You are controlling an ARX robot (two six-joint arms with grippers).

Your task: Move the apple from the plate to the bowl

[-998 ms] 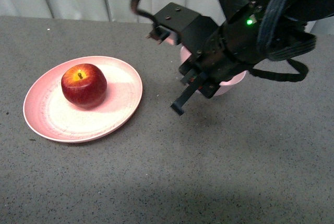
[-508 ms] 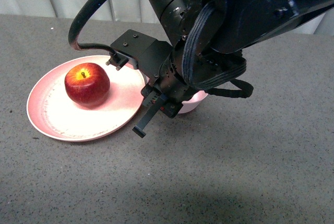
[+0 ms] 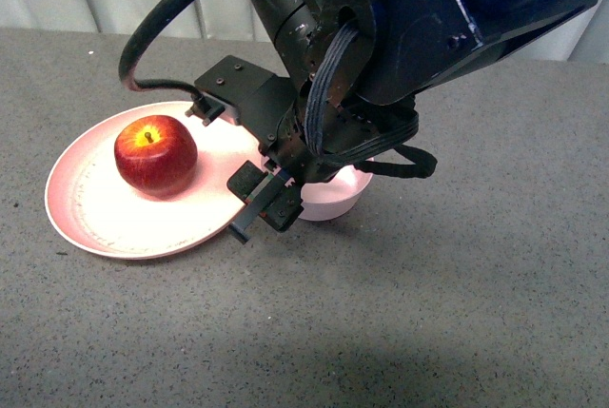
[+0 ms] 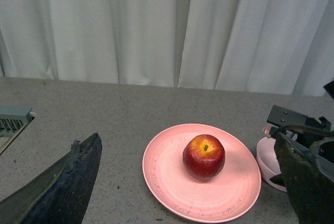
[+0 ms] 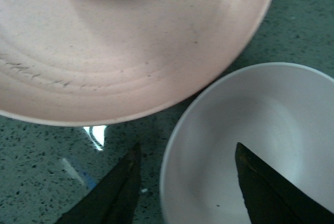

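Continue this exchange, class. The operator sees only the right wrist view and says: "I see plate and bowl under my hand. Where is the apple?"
Observer: The apple sits near the middle of the plate, stem up.
Operator: Is the left hand on it?
Observer: No. The left hand is open and touches nothing.
Operator: On which side of the plate is the bowl?
Observer: On the robot's right. In the front view the right arm covers most of the bowl.
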